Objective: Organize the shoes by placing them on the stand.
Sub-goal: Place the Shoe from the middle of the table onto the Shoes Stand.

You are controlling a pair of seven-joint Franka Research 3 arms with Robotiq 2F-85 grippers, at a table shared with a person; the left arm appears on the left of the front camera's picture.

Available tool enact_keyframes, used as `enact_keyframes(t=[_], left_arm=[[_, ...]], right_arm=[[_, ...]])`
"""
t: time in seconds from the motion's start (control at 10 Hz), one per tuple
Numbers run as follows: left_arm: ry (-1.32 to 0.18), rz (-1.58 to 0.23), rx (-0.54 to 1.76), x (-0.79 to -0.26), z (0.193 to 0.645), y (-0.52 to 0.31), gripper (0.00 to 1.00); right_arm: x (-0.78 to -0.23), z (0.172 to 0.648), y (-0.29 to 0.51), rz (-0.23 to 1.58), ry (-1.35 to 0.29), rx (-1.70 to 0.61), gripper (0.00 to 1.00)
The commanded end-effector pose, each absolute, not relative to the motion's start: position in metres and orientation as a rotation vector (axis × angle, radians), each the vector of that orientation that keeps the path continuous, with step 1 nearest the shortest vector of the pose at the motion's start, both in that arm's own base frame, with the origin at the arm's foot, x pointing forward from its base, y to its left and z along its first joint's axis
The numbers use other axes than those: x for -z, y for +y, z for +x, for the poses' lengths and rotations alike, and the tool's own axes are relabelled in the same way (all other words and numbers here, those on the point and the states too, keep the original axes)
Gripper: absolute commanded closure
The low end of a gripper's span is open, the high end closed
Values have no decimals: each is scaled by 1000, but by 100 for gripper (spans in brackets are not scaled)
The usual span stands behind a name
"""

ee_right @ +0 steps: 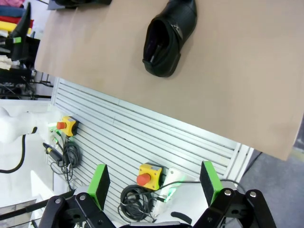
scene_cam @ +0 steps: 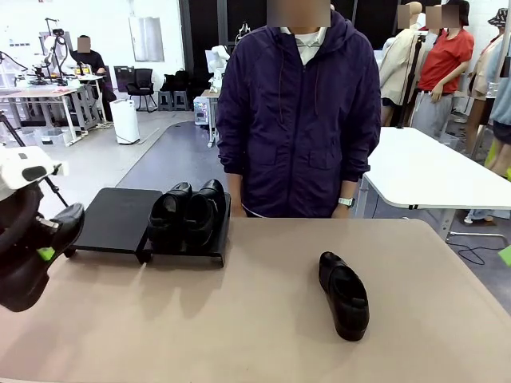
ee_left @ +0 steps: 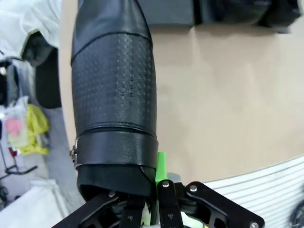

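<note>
The left arm [scene_cam: 24, 171] enters at the left edge of the front view. The left hand [scene_cam: 41, 252] is positioned above the near-left corner of the counter [scene_cam: 239, 319]. Its fingers are clamped on the heel end of a shoe [scene_cam: 64, 225], with one green pad [ee_left: 160, 164] pressed against the heel. The right hand [ee_right: 154, 183] is spread wide, with its green pads well apart, and sits off the counter's near edge.

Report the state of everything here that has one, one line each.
left gripper: shut on held shoe.
right gripper: open, holding nothing.
stand: left platform bare, two shoes on right platform.
loose shoe: upright on table, apart from stand.
</note>
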State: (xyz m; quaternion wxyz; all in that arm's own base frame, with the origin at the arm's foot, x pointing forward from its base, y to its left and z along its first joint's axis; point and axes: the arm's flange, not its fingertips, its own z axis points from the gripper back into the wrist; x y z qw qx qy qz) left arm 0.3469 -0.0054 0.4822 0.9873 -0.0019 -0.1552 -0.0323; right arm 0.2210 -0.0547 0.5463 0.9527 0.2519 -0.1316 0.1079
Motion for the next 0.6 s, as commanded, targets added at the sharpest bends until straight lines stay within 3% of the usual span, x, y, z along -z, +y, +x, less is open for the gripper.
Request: enact_keyframes(t=[0.0, 0.1, 0.5], left_arm=[[-251, -129, -33, -486, 366, -6, 100], [-312, -4, 65, -482, 347, -5, 100], [-312, -4, 65, -482, 347, -5, 100]], right_arm=[[-550, 224, -58, 511, -274, -235, 0], [-550, 224, -58, 511, -274, -235, 0], [-550, 224, -58, 511, -274, -235, 0]])
